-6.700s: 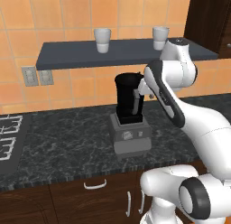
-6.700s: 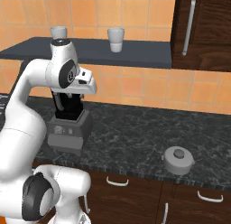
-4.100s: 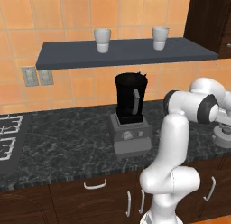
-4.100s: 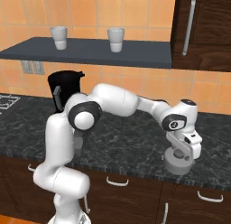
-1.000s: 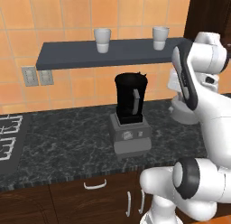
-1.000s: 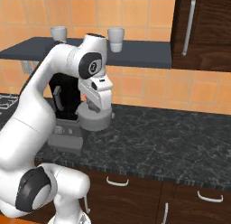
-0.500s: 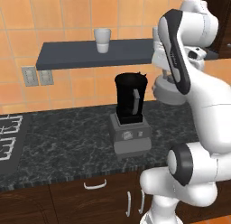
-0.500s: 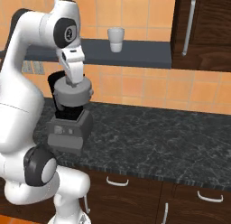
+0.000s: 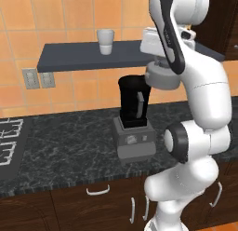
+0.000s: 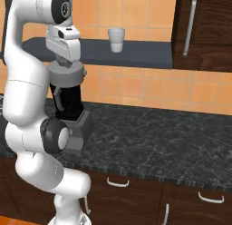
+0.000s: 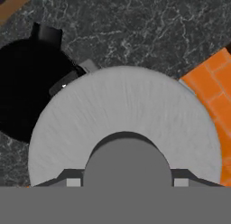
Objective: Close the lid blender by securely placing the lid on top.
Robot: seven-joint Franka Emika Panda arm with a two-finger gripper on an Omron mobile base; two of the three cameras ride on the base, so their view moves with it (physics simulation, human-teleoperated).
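Observation:
The blender's black jar (image 9: 134,100) stands on its grey base (image 9: 135,140) on the dark counter, with a grey side handle (image 9: 141,104). My gripper (image 9: 161,66) is shut on the knob of the round grey lid (image 9: 162,79) and holds it level, just above and to the right of the jar's mouth. From the right base view, the lid (image 10: 67,76) hangs over the jar (image 10: 69,100) under the gripper (image 10: 66,63). Looking down from the hand, the lid (image 11: 122,121) lies beside the open black jar mouth (image 11: 29,94), covering only its edge.
A white cup (image 9: 105,41) stands on the grey wall shelf (image 9: 83,61), just above and behind the blender. Wall outlets (image 9: 39,79) and a cooktop (image 9: 10,142) lie to the left. A dark cabinet (image 10: 204,31) stands at the right, over the counter (image 10: 154,142).
The arm has swung the lid from low at the blender's right side up and to the left, to the level of the jar's mouth. The blender has not moved.

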